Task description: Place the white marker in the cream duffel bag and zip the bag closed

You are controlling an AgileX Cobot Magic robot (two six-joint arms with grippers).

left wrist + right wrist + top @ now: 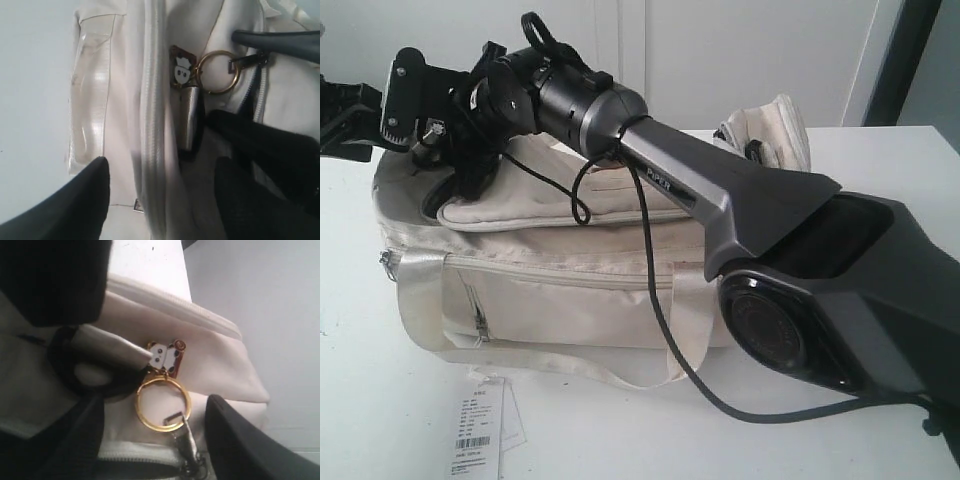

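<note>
The cream duffel bag (570, 280) lies on the white table (880, 170). At the bag's left end my right gripper (470, 178) reaches across from the right, and my left gripper (425, 140) sits beside it. In the right wrist view the right gripper (155, 410) is open, with the grey zipper pull (184, 436) and gold ring (161, 405) between its fingers (240, 440). The left gripper (162, 167) is open astride the bag's cream piping (152, 130). A panda charm (165, 357) hangs on the ring. The white marker is out of view.
A white paper barcode tag (480, 430) lies on the table in front of the bag. The bag's right end sits at the back right. The right arm's black cable (660, 330) drapes over the bag's front.
</note>
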